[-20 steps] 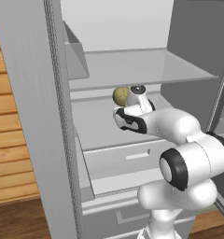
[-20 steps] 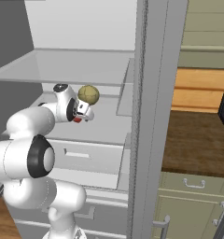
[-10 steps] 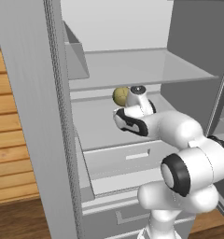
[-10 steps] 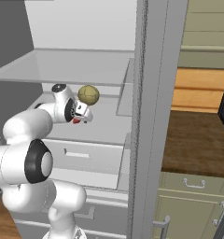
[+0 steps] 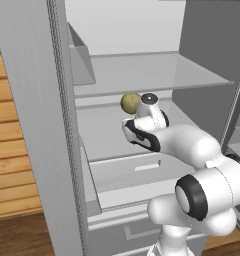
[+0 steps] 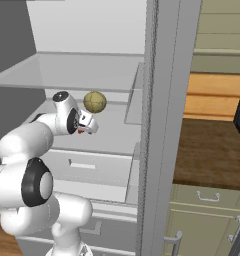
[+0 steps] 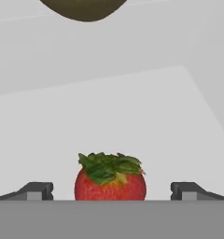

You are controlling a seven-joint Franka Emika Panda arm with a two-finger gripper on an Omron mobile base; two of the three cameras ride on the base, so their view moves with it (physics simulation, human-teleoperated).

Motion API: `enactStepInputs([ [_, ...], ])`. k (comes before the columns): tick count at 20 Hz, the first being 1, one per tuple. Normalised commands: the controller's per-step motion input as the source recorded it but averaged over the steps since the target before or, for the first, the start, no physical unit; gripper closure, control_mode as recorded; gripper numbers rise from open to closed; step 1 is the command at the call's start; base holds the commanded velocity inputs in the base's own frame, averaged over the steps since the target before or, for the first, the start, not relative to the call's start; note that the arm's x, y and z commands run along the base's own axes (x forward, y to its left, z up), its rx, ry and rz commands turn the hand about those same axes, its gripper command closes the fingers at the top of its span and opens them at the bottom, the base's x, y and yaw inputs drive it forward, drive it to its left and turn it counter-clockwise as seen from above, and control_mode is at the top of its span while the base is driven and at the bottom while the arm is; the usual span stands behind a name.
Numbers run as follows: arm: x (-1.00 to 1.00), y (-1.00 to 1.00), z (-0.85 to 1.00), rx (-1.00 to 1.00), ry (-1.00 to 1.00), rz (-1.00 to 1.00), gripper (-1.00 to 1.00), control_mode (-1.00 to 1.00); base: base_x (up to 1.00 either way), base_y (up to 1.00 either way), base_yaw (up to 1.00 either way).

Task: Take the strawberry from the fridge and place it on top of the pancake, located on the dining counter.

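Observation:
The strawberry (image 7: 110, 179), red with a green leafy cap, sits on the white fridge shelf (image 7: 132, 116) right between my two dark fingertips (image 7: 37, 190), which stand wide apart on either side without touching it. My gripper (image 7: 111, 191) is open. In the right base view the strawberry (image 6: 80, 131) is a tiny red speck under the hand (image 6: 84, 125), deep inside the open fridge (image 6: 82, 70). In the left base view the hand (image 5: 142, 134) reaches down onto the same shelf. The pancake and the dining counter are out of view.
A larger yellow-green round fruit (image 5: 130, 103) (image 6: 94, 102) lies on the shelf just behind the hand. A glass shelf (image 5: 142, 75) hangs above and drawers (image 5: 137, 172) sit below. The fridge side wall (image 6: 164, 125) stands right, a brown worktop (image 6: 212, 150) beyond it.
The hand has stayed at the strawberry with its jaws wide. The arm's elbow has shifted slightly.

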Motion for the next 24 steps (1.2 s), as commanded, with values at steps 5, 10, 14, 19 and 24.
enactStepInputs([
  [5, 0.05, 0.00, -0.02, 0.00, -0.01, 0.00, -1.00, -1.00, 0.00, 0.00, 0.00],
  [10, 0.02, 0.00, -0.19, 0.00, -0.01, 0.00, -1.00, -1.00, 0.00, 0.00, 0.00],
  [14, 0.00, 0.00, -0.29, 0.00, 0.00, 0.00, 1.00, -1.00, 0.00, 0.00, 0.00],
  [19, 0.00, 0.00, -0.16, 0.00, -0.01, 0.00, 1.00, -1.00, 0.00, 0.00, 0.00],
  [24, -0.11, 0.00, -0.02, 0.00, 0.00, 0.00, 1.00, -1.00, 0.00, 0.00, 0.00],
])
